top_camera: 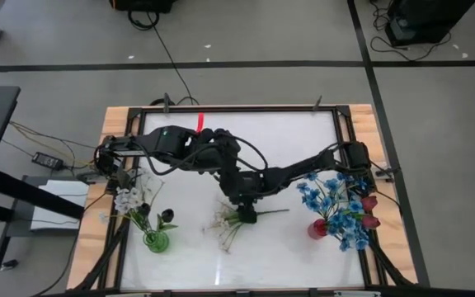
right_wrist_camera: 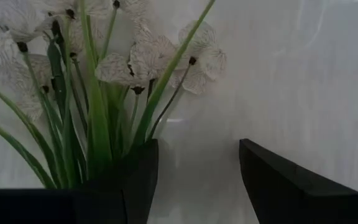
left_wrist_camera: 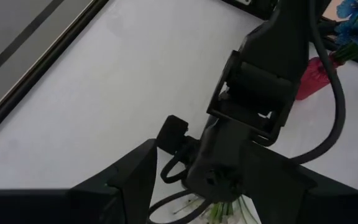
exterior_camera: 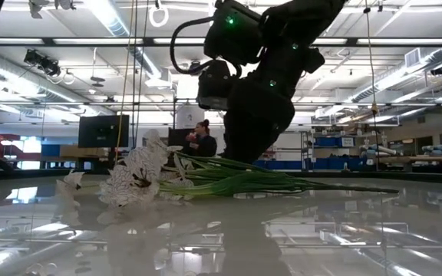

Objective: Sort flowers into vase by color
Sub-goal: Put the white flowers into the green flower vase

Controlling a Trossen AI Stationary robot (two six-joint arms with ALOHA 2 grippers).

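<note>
A bunch of white flowers lies flat on the table's middle, blossoms toward the near-left and green stems running right. My right gripper is open and low over the stem bundle, which passes by one finger rather than through the gap. My left gripper is open just behind it, looking onto the right arm's wrist. A green vase near left holds white sprays and dark buds. A red vase near right holds blue blossoms and dark red tulips. My right gripper comes at the lying bunch from above, slanting down. One finger stands right against the green stems near where the blossoms begin. The finger itself hides that spot, so I cannot tell whether it touches them. The bunch lies on the table.
The two arms crowd together over the table's middle. A dark frame edges the white tabletop. A red marker sits at the far edge. Bare tabletop lies between the vases, near the front edge. A person stands far back in the room.
</note>
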